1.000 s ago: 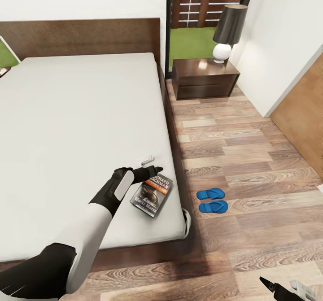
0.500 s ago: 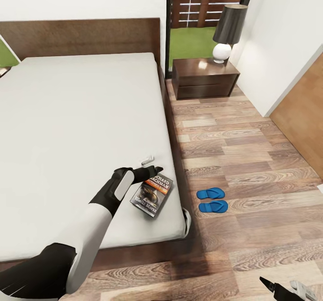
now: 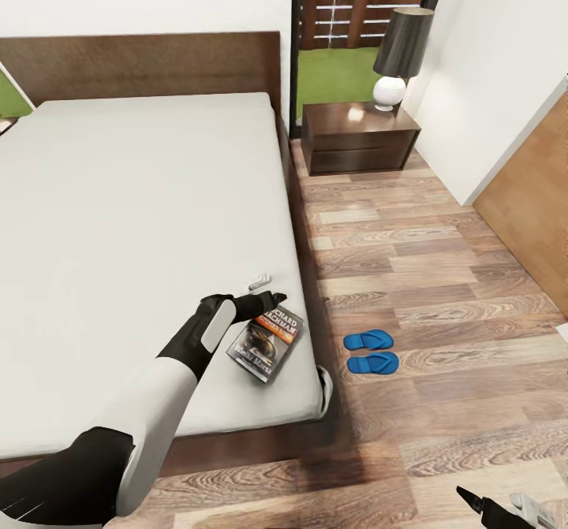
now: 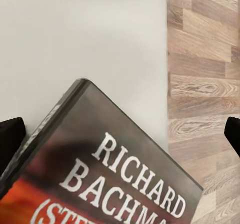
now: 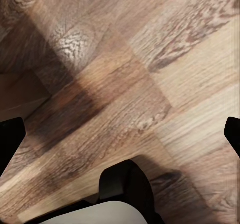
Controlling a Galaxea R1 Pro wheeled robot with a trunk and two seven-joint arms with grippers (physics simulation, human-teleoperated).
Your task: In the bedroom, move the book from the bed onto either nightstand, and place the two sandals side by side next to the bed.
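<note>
The book (image 3: 266, 342) lies flat near the bed's (image 3: 142, 221) front right corner, its dark cover with white "RICHARD BACHMAN" lettering facing up. My left gripper (image 3: 266, 291) hovers open just over the book's far edge. In the left wrist view the book (image 4: 115, 179) sits between the wide-apart fingertips (image 4: 11, 138), with nothing held. Both blue sandals (image 3: 369, 340) (image 3: 374, 363) lie side by side on the floor beside the bed. A nightstand (image 3: 359, 136) stands by the headboard. My right gripper (image 3: 505, 511) hangs open low over bare floor planks (image 5: 150, 83).
A lamp (image 3: 398, 52) with a dark shade and white base stands on the nightstand's right part. A white wall and a wooden door (image 3: 536, 198) close off the right side. Wood floor stretches between the bed and that wall.
The whole picture has shifted a hair to the left. Book, sandals and both arms sit as before.
</note>
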